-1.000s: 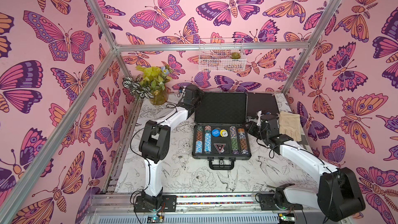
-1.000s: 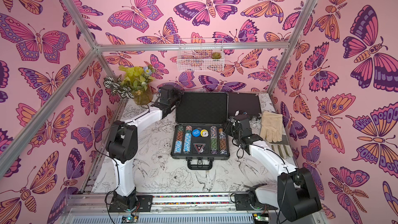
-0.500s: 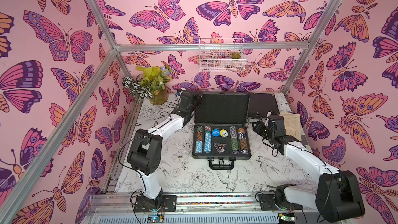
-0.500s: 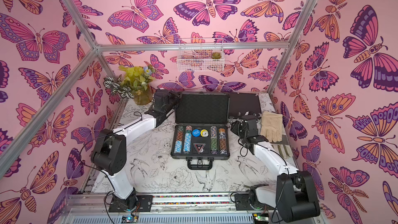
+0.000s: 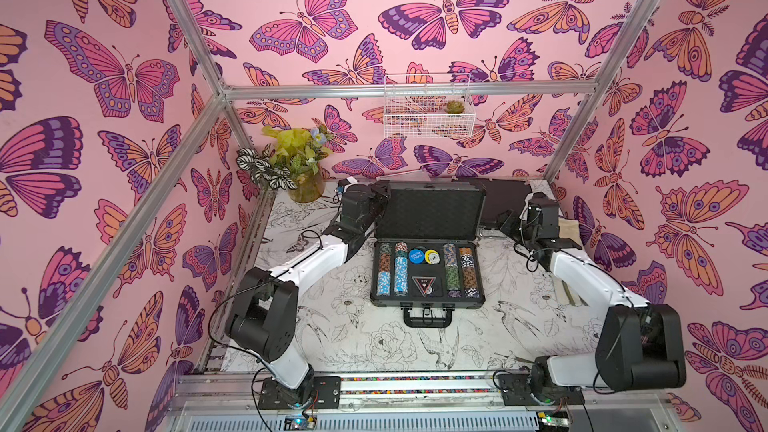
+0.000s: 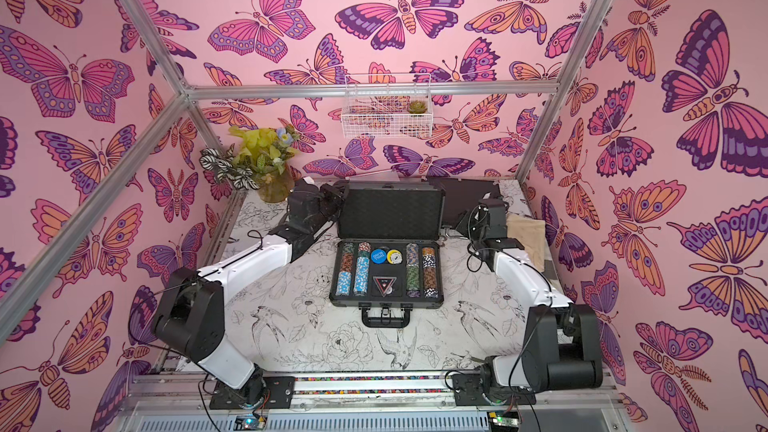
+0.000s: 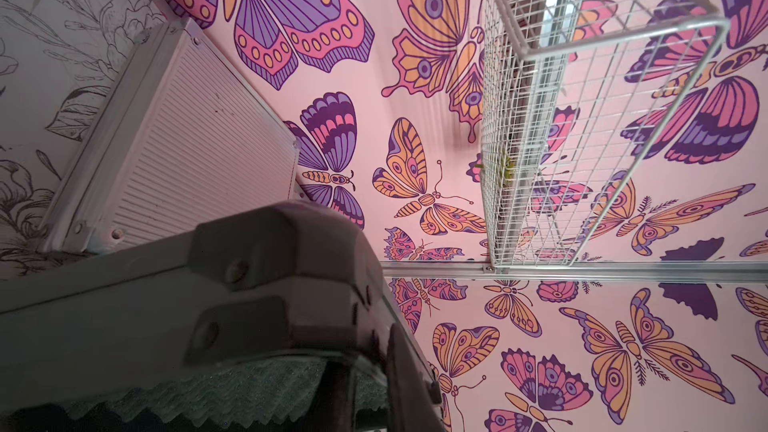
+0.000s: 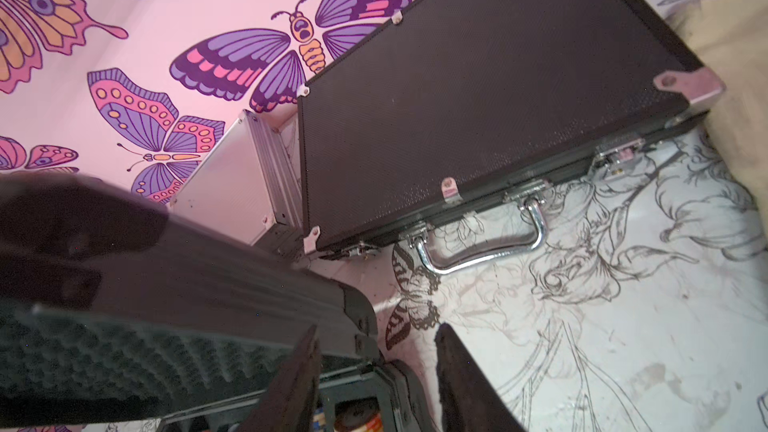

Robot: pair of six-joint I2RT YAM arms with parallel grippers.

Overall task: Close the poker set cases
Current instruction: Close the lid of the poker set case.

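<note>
The large dark-grey case (image 5: pixel 426 272) lies open mid-table, its chips showing and its foam-lined lid (image 5: pixel 430 211) upright. My left gripper (image 5: pixel 380 197) is at the lid's upper left corner. In the left wrist view it (image 7: pixel 365 392) is shut on the lid's side wall, one finger on each side. My right gripper (image 5: pixel 505 220) is part open in the air to the right of the lid. Its fingers (image 8: pixel 299 371) are clear of the lid's edge. The small silver case (image 8: pixel 232 184) stands behind the lid. The wide black case (image 5: pixel 503 201) lies shut at the back right.
A vase of plants (image 5: pixel 305 189) stands at the back left corner. A white wire basket (image 5: pixel 428 105) hangs on the back wall above the cases. Beige gloves (image 5: pixel 571 234) lie by the right wall, beside my right arm.
My left arm's elbow has swung out to the front left while its gripper stayed at the lid's corner. My right gripper has moved back and to the right, away from the lid.
</note>
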